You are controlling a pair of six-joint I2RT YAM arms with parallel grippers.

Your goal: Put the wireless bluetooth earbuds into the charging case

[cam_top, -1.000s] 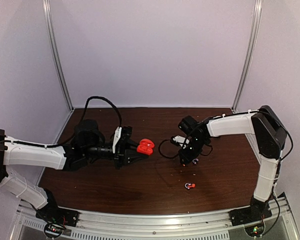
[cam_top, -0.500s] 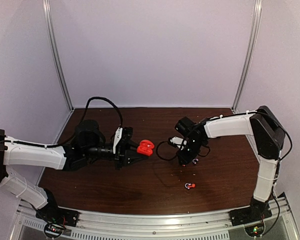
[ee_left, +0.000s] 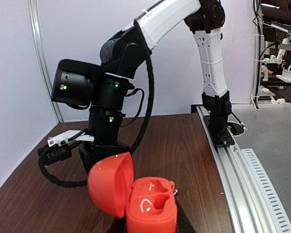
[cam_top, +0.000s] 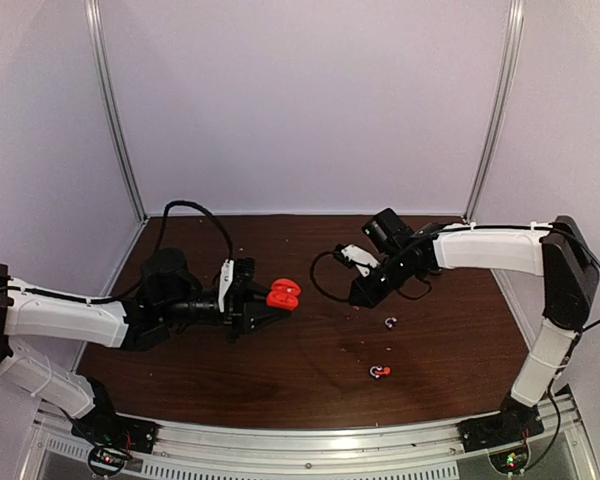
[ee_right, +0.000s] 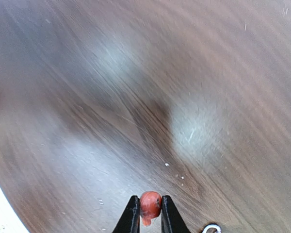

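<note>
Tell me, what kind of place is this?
Probably a robot lab's test booth: a white left arm and right arm are bolted to a metal rail at a brown table's edge, plain pale walls close it in, and more equipment stands beyond.

Left wrist view: the red case (ee_left: pixel 150 206) runs off the bottom edge. Right wrist view, blurred: a silvery earbud (ee_right: pixel 211 228) (just a sliver) is clipped too.

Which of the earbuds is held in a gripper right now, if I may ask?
The red earbud, pinched in the right gripper; the silvery earbud and the red-and-silver earbud lie loose on the table.
</note>
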